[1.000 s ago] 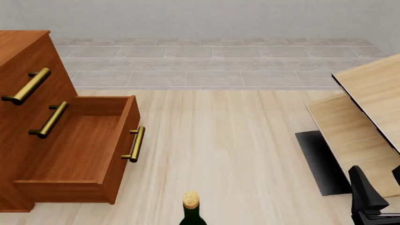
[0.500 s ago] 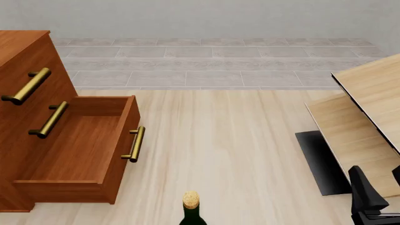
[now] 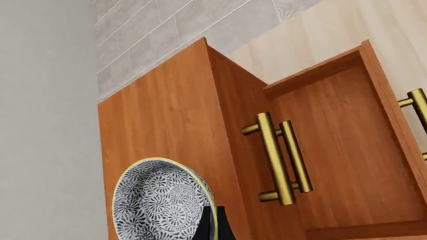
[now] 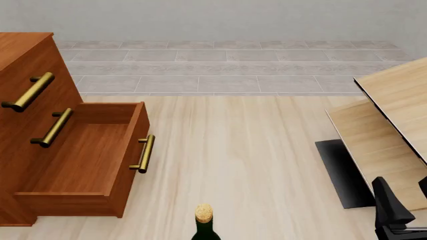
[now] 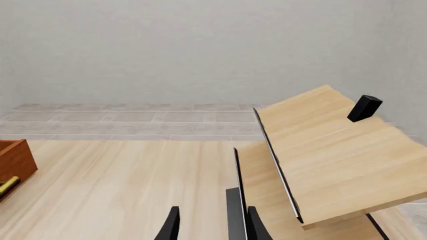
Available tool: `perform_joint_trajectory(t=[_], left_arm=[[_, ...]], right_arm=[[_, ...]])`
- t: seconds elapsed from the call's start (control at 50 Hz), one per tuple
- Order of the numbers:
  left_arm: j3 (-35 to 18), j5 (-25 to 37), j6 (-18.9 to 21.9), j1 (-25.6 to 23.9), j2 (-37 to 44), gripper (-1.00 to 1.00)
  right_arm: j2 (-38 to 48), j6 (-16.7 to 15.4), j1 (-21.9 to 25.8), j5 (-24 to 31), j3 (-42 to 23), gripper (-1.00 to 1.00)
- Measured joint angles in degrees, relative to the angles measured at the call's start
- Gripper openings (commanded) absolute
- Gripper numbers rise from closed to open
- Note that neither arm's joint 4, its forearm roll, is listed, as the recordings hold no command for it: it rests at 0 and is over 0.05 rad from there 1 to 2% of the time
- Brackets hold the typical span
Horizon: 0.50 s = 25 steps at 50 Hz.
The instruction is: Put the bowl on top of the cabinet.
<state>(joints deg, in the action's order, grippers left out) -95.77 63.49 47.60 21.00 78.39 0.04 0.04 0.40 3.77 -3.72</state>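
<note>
The bowl (image 3: 160, 202), white with a dense grey-blue pattern, shows only in the left wrist view, over the flat top of the cabinet (image 3: 167, 120). My left gripper (image 3: 213, 227) shows as two thin dark tips pinched together on the bowl's rim; I cannot tell whether the bowl rests on the top. In the front view the reddish-brown cabinet (image 4: 27, 60) stands at the left with one drawer (image 4: 80, 155) pulled out; the bowl and left gripper are out of that view. My right gripper (image 4: 407, 200) hangs open at the lower right, holding nothing.
A dark bottle with a cork (image 4: 203, 222) stands at the front edge, centre. Pale light-wood furniture with dark edges (image 4: 393, 115) fills the right side, with a small black box (image 5: 365, 107) on it. Brass handles (image 4: 143, 152) stick out from the drawers.
</note>
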Motion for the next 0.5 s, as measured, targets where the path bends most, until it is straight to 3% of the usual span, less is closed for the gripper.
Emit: perform_joint_trajectory(t=[0.5], left_arm=[[2.2, -2.9, 0.1, 0.9, 1.1, -1.0]], right_arm=[[0.0, 0.0, 0.0, 0.0, 0.0, 1.0]])
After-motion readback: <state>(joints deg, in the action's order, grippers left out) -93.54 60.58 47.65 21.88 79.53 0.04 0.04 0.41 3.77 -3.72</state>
